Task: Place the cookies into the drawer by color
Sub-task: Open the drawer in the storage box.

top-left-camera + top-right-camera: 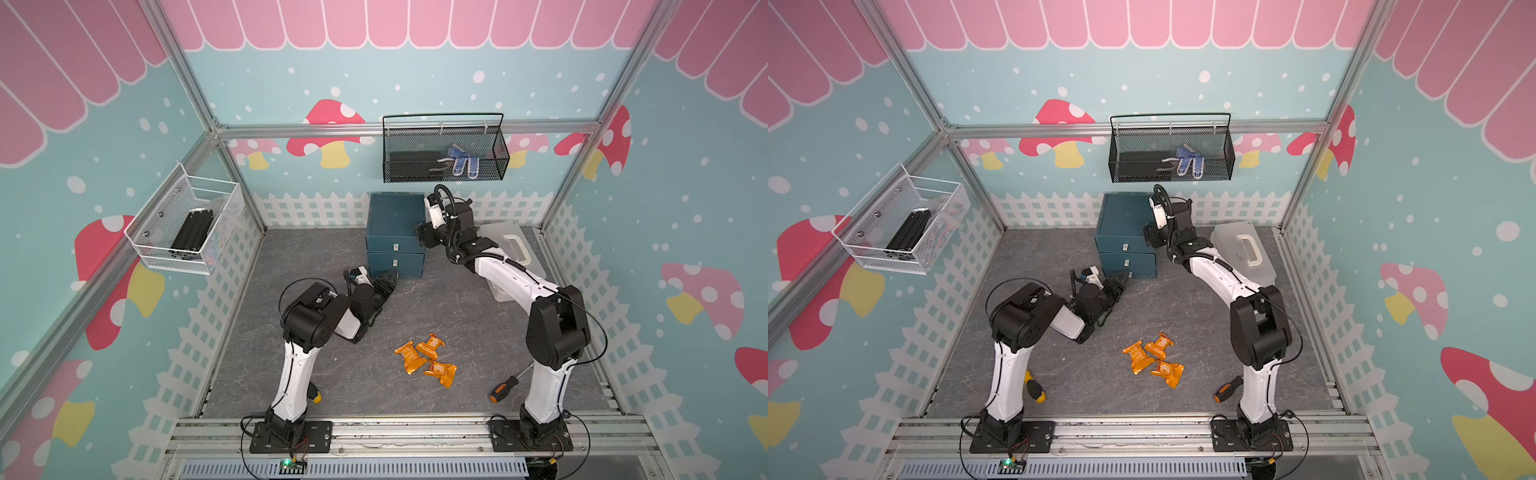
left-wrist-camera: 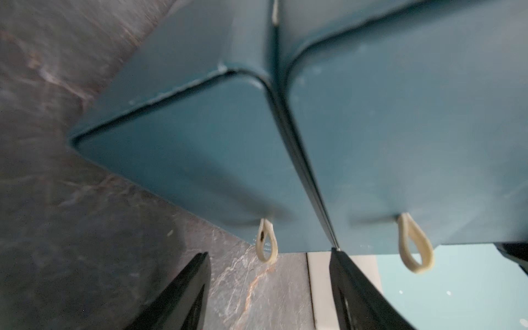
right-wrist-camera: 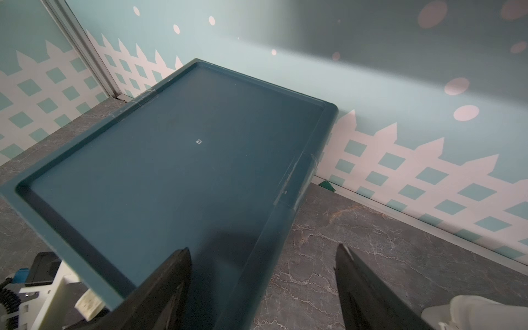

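Observation:
Three orange cookies lie loose on the grey floor between the arms. The dark teal drawer stands at the back, all fronts closed. My left gripper is open at the lowest front. That front's pale loop handle hangs just ahead of the fingertips, untouched. The middle front's handle is beside it. My right gripper is open, straddling the cabinet's top right edge.
A translucent white case sits right of the cabinet, under the right arm. An orange-handled screwdriver lies front right, a yellow-handled one by the left arm. A black basket and a white basket hang on the walls.

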Robot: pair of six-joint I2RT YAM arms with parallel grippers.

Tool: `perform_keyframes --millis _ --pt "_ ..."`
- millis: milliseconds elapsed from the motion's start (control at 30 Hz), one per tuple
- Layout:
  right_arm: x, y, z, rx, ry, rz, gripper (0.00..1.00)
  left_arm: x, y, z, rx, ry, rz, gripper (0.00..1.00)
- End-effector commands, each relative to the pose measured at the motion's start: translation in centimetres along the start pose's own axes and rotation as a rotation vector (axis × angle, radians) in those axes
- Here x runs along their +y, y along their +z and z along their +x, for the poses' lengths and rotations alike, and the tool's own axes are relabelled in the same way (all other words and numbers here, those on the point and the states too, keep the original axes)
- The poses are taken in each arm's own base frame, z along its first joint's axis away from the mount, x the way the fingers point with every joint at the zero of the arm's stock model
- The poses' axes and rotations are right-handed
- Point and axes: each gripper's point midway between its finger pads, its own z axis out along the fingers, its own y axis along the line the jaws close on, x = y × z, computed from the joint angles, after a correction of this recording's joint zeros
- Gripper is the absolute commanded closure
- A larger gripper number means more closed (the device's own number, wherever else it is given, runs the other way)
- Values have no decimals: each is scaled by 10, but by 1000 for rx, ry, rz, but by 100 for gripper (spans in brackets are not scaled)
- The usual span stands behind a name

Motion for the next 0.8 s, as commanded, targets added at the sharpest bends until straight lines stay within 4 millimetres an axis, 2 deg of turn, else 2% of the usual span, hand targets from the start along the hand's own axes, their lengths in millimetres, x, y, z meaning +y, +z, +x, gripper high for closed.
perform_keyframes --millis 0,333,533,600,767 --pt "0 9 19 58 -14 -12 19 8 8 6 7 -47 12 38" --pt "1 10 20 59 -19 -22 21 15 22 6 -3 -54 13 58" --pt "4 10 22 61 -19 -33 22 18 23 7 -6 -53 11 80" --pt "4 11 22 62 -20 -35 22 17 22 7 -5 -49 18 98" --pt "3 11 23 65 -18 -32 22 18 15 6 -12 -44 20 100"
